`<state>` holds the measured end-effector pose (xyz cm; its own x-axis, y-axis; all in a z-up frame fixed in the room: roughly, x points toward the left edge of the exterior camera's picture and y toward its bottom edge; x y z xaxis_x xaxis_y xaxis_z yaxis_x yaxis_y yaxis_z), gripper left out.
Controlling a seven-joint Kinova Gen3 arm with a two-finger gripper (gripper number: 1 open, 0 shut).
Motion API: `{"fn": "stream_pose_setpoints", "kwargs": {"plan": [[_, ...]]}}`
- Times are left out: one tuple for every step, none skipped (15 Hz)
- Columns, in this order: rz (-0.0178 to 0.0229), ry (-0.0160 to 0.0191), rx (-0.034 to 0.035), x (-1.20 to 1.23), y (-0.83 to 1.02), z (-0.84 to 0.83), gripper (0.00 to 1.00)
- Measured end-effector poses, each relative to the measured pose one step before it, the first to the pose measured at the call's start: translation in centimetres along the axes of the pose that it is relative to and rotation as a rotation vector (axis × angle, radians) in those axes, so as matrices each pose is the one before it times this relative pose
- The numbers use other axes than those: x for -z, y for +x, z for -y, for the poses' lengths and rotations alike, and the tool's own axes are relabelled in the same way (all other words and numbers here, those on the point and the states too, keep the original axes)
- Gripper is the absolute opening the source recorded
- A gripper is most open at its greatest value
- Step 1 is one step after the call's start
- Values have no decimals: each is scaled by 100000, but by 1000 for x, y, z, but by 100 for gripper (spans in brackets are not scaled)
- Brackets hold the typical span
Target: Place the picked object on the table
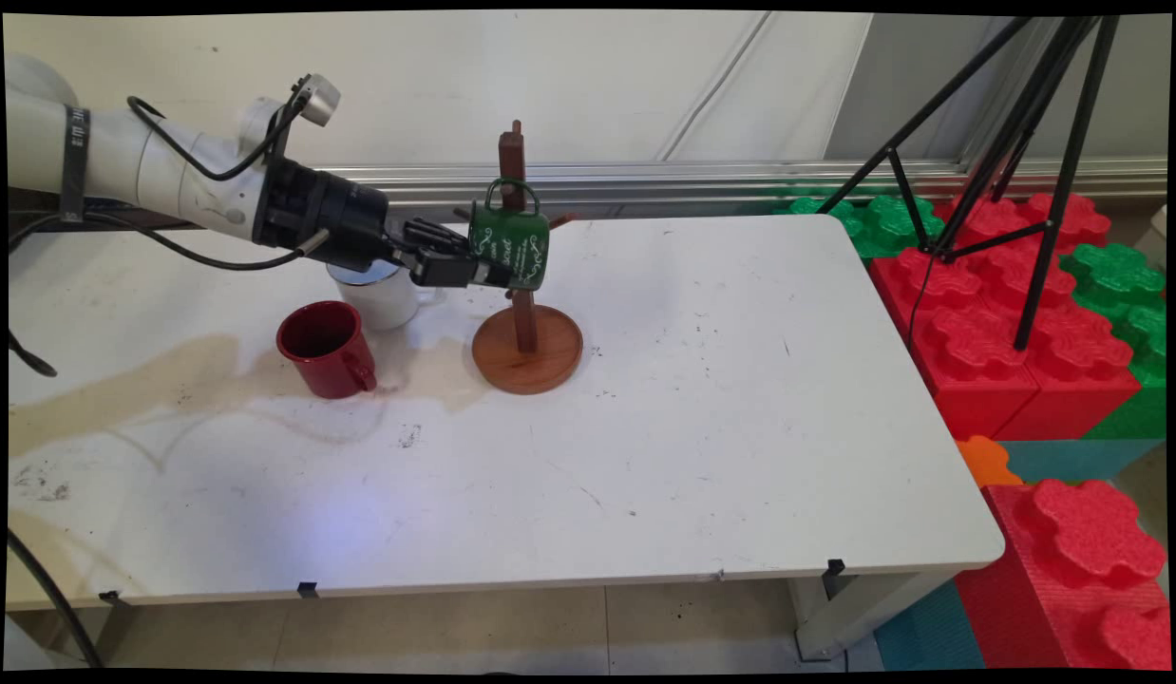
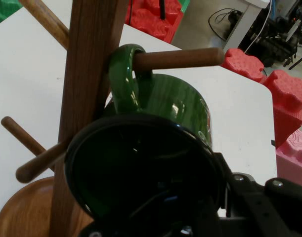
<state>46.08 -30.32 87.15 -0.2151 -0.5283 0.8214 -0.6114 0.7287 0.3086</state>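
The fingers point(image 1: 474, 269) are clamping the green mug's point(image 1: 510, 247) rim, its handle point(image 2: 125, 79) hanging over the rack's point(image 1: 523, 328) peg point(image 2: 178, 58).

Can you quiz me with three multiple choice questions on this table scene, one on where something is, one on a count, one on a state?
1. Where does the green mug hang?
A. on a peg of the wooden mug tree
B. inside the red mug
C. on the tripod

2. How many mugs show in all?
A. two
B. three
C. five

3. How is the claw?
A. open above the table
B. shut on the green mug
C. out of view

Answers: 1 A, the hand view shows its handle looped over a peg. 2 B, green, plus a red mug and a white mug on the table. 3 B, in the main view the claw clamps the green mug's rim.
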Motion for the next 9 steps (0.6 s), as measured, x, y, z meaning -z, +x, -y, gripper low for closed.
{"fn": "stream_pose_setpoints", "kwargs": {"plan": [[-49, -143, -145, 71, 66, 22, 0], [-73, -318, -216, 45, 126, 22, 0], [-138, -317, -142, 64, 123, 9, 0], [-140, -259, -73, 74, 100, -4, 0], [-105, -260, -44, 29, 83, -17, 0], [-189, -396, -7, 50, 128, -29, 0], [-157, -526, -61, 44, 141, -44, 0], [-161, -656, 17, 58, 156, -71, 0], [-47, -454, 37, 51, 81, -64, 0]]}}
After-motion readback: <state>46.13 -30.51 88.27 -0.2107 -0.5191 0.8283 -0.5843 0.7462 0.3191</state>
